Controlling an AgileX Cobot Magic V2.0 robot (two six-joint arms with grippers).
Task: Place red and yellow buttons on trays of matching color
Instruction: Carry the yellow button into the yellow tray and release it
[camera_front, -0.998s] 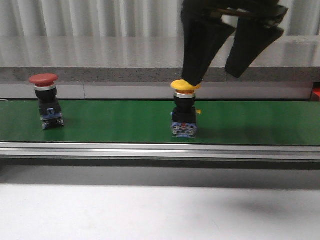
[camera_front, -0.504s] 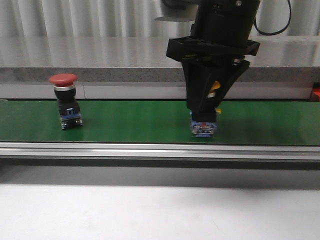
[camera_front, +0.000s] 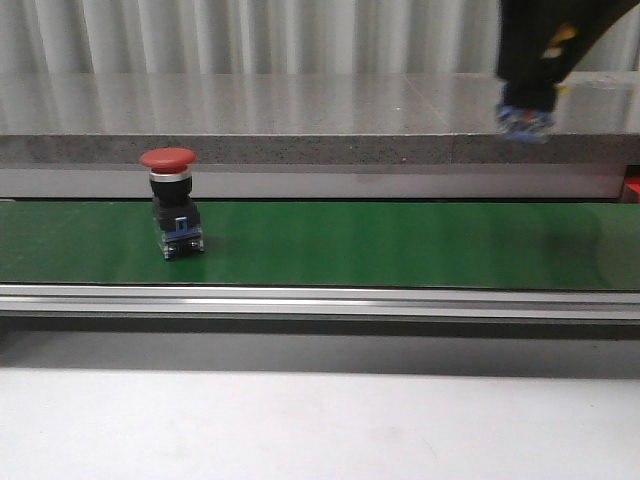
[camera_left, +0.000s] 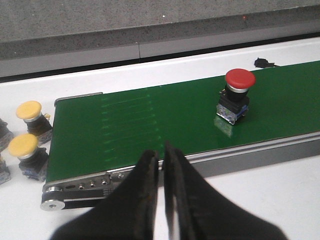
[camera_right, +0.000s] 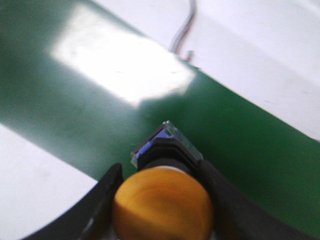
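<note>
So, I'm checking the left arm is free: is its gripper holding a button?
No, the left gripper is shut with nothing between its fingers, and the red button stands apart on the green belt.

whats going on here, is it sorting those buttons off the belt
The right pincer is shut on a yellow button and holds it in the air, above the green conveyor belt. A red button stands upright on the belt, untouched. The left pincer hangs shut and empty near the belt's end, where two more yellow buttons sit off the belt. Part of a red tray is in view behind the belt.
</note>
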